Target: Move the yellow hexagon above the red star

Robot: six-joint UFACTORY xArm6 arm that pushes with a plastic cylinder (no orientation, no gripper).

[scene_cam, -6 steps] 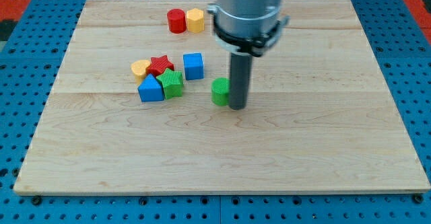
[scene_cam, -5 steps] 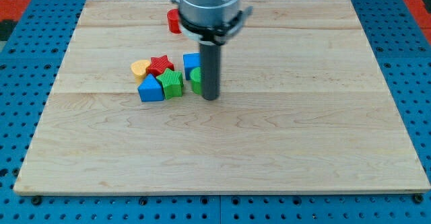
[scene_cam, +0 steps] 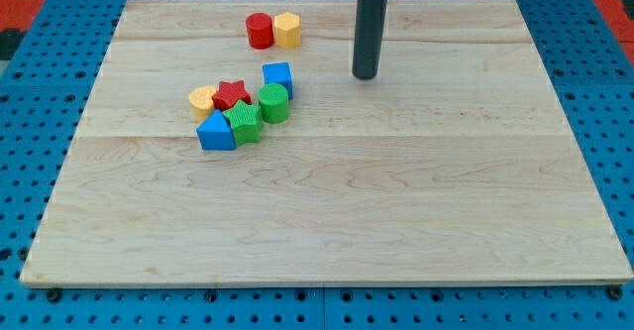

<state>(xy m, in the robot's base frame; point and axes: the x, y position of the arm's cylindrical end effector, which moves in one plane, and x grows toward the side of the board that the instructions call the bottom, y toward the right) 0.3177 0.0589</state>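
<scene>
The yellow hexagon (scene_cam: 287,30) sits near the view's top, touching a red cylinder (scene_cam: 260,31) on its left. The red star (scene_cam: 233,95) lies in a cluster at centre-left, below the hexagon. My tip (scene_cam: 366,75) is to the right of the hexagon and a little lower, apart from all blocks. The rod rises out of the view's top.
Around the red star: a yellow heart-like block (scene_cam: 203,99) on its left, a blue triangle (scene_cam: 216,132) and a green block (scene_cam: 244,122) below it, a green cylinder (scene_cam: 273,103) to its right, and a blue cube (scene_cam: 278,76) at upper right. The wooden board (scene_cam: 396,211) lies on a blue pegboard.
My tip pushed the green cylinder left into the cluster, shifting the blue cube and nearby blocks slightly, then moved toward the board's far side and a little right, away from the blocks.
</scene>
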